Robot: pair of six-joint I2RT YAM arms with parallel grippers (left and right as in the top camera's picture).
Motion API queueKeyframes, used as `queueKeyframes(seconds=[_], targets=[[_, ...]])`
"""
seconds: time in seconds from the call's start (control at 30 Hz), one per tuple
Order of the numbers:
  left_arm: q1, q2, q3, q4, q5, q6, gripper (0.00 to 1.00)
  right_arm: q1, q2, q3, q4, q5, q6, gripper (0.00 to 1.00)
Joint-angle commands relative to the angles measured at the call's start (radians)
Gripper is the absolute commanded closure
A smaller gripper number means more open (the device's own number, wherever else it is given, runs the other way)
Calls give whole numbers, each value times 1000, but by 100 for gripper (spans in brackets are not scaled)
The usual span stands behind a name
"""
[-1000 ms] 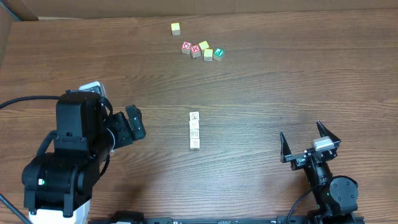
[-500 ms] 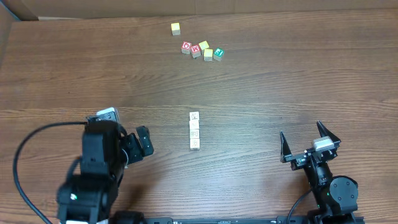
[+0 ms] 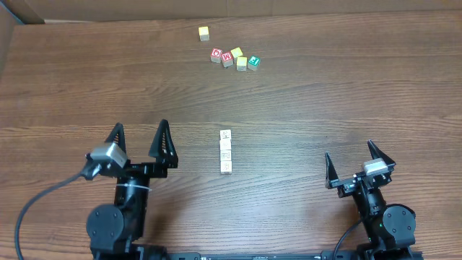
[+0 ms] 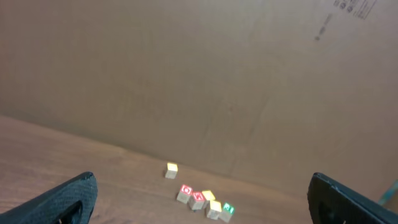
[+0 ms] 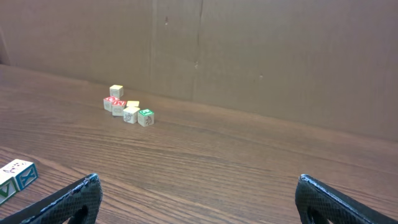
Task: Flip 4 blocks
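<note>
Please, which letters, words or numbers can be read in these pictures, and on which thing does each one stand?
"O": on the red-faced cube in the far cluster.
"M": on the second red-faced cube beside it.
White letter on the green cube: too small to read.
Faint marks on the four cream blocks in a row: unreadable.
Dark print on the cardboard wall: too blurred.

The blocks (image 3: 226,152) are pale cream, faintly marked; the table (image 3: 325,94) brown wood-grain.

Your left arm (image 3: 128,189) is still in the lower left of the frame, its jaws turned from pointing right to pointing toward the top.
</note>
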State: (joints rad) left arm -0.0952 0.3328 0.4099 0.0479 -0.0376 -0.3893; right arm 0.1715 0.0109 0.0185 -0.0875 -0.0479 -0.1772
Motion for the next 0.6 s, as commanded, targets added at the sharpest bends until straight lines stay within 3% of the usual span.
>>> queueKeyframes(seconds=[0.0,0.57], targets=[[26,-80,-96,43,12,-9,0,-3,-8,-11,7,-6,-3,0],[69,-325,-383,140,13,-64,0,-3,-8,-11,7,-6,-3,0]])
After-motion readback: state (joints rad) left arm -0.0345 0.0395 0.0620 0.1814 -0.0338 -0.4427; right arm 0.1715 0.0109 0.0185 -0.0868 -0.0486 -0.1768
